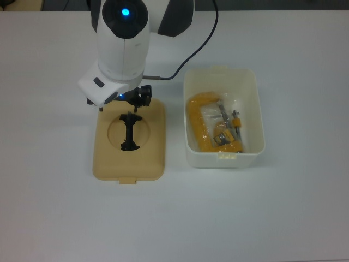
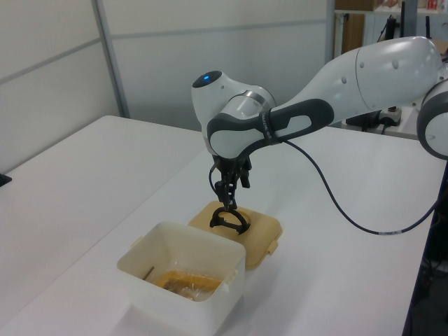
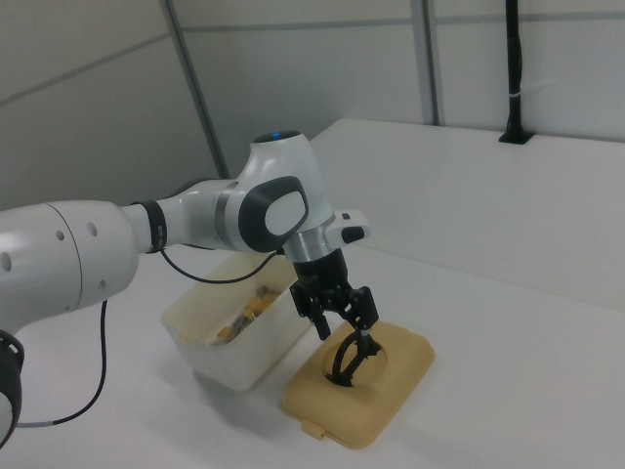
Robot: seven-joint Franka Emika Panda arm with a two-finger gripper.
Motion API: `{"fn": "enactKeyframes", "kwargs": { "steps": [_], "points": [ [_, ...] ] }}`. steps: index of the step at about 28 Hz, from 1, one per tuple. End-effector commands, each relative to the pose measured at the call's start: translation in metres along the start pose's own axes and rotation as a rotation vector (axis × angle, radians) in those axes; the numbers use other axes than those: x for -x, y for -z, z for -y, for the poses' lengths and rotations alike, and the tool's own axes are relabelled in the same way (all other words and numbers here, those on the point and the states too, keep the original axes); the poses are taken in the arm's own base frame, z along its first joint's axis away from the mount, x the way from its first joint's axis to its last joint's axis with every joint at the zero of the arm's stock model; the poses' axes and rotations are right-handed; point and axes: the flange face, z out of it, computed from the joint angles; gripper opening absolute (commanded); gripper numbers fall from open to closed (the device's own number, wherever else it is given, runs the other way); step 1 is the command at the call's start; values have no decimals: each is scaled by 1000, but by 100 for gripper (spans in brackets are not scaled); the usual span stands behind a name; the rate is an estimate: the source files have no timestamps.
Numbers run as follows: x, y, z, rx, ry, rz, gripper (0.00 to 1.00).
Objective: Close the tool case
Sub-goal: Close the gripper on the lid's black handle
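Left view, near to far. White tool case (image 2: 183, 280) sits open on the white surface (image 2: 84, 182), nearest the camera; yellow C-clamp (image 1: 210, 131) lies inside it. Just behind, touching or nearly so, the tan lid (image 2: 264, 231) lies flat on the surface, black handle (image 2: 229, 220) standing up from its round recess. In the top view the lid is at the case's left, with a narrow gap between them. End effector (image 2: 226, 203) hangs right at the handle's top; fingers wide apart, gripping nothing I can confirm. Black cable (image 2: 336, 203) trails from the arm.
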Motion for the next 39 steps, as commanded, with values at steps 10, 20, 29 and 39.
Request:
{"fn": "enactKeyframes", "kwargs": {
  "steps": [10, 20, 29, 39],
  "points": [
    [-8, -29, 12, 84, -20, -18, 86],
    [-13, -40, 25, 97, -16, -23, 82],
    [-16, -31, 41, 98, -19, -45, 8],
    [-16, -31, 38, 92, -59, -47, 0]
  ]
}}
